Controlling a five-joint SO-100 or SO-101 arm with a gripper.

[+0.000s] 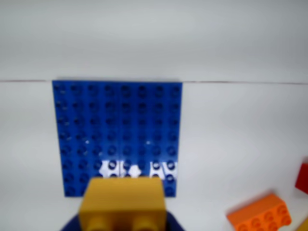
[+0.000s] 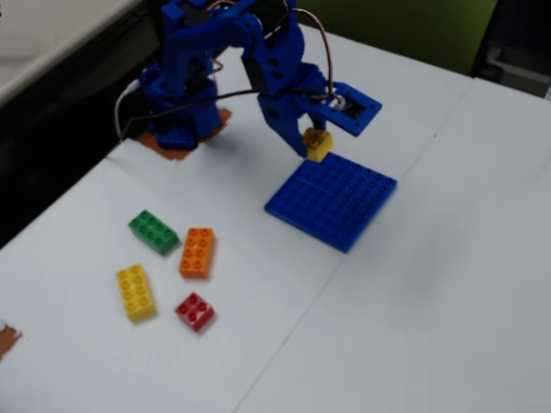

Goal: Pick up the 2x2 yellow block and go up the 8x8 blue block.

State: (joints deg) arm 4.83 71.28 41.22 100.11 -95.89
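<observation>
The 2x2 yellow block (image 1: 122, 202) (image 2: 318, 144) is held in my gripper (image 2: 313, 146), lifted off the table. It hangs just above the far corner of the 8x8 blue block (image 2: 331, 201) (image 1: 118, 125) in the fixed view. The wrist view has the yellow block filling the bottom centre, its studs towards the camera, with the blue baseplate lying flat beyond it. Only dark blue jaw edges show either side of the brick there. The jaws are shut on the block.
Loose bricks lie on the white table to the left in the fixed view: green (image 2: 153, 231), orange (image 2: 197, 252) (image 1: 259, 215), a longer yellow one (image 2: 136, 292) and red (image 2: 195, 311) (image 1: 302, 178). The arm's base (image 2: 176, 103) stands at the back left.
</observation>
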